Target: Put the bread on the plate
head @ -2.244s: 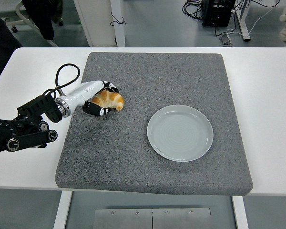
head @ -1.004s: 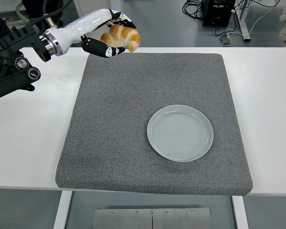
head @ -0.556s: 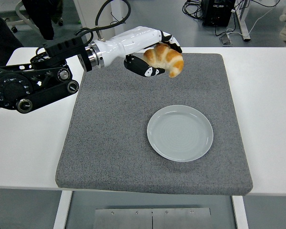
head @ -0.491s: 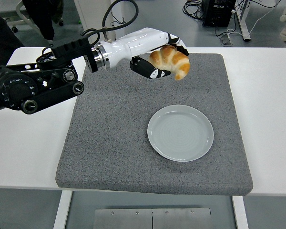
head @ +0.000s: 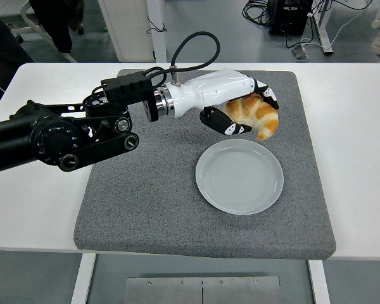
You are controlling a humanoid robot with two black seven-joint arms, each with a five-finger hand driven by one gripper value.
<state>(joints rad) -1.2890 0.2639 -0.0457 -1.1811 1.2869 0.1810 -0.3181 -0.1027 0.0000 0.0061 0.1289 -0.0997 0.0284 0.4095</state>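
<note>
The left robot hand (head: pixel 240 107) covers part of the bread (head: pixel 256 117): its white back and dark fingers (head: pixel 228 126) wrap over the top and near side of the golden croissant, so only the right and lower part of the crust shows. The robot hand is grasping the bread and holds it in the air above the grey mat (head: pixel 152 190), just beyond the far rim of the plate (head: pixel 239 177); whether the bread overlaps the rim from above is hard to judge from this angle. The black left arm (head: pixel 57 136) reaches in from the left edge and hides a strip of the mat's left side and some of the white surface (head: pixel 31 209) beneath it. The plate lies bare on the mat's right half, well inside the mat's edges, with open mat in front of it, to its right and to its left. The mat's near edge sits close to the surface's near edge.
</note>
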